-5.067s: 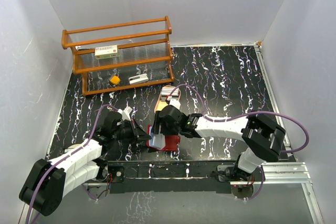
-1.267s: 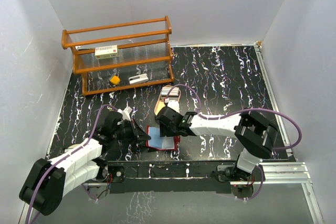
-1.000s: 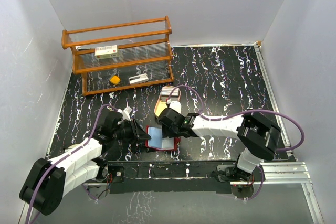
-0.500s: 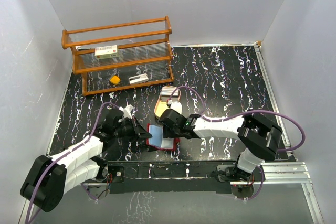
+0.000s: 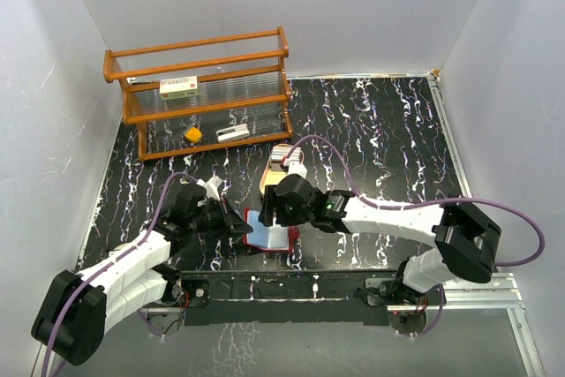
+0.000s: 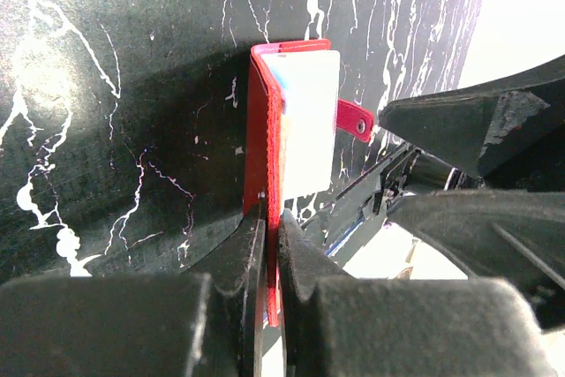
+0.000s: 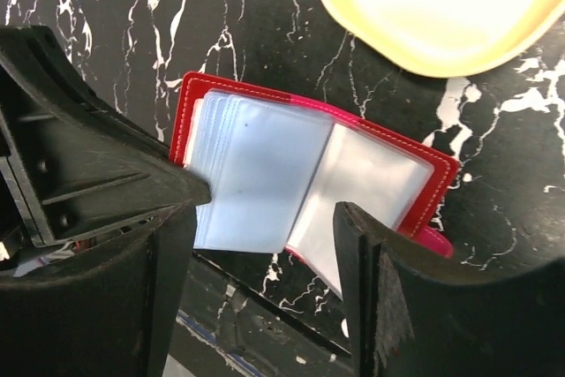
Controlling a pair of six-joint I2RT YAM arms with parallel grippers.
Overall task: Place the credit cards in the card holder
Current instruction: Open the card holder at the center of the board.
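The card holder [image 5: 272, 236] lies open near the table's front edge: red cover [image 6: 262, 121], pale bluish pockets [image 7: 256, 169] fanned upward. My left gripper [image 5: 237, 226] is shut on the red cover's left edge. My right gripper [image 5: 274, 210] hovers just above the pockets, open, its fingers [image 7: 172, 253] straddling the pocket pages with nothing between them [image 7: 265, 249]. The snap tab [image 6: 355, 121] sticks out on the right side. A pale stack, apparently the credit cards [image 5: 283, 155], rests in the tan tray [image 5: 275, 174] just behind the holder.
A wooden shelf rack [image 5: 203, 94] stands at the back left with a white red-labelled box [image 5: 178, 87], a yellow item [image 5: 192, 135] and a small white item [image 5: 232, 132]. The tan tray's rim [image 7: 371, 46] lies close behind the card holder. White walls enclose the table.
My right arm has swung its elbow to the right. The left gripper still holds the cover, and the pocket pages stand more fanned.
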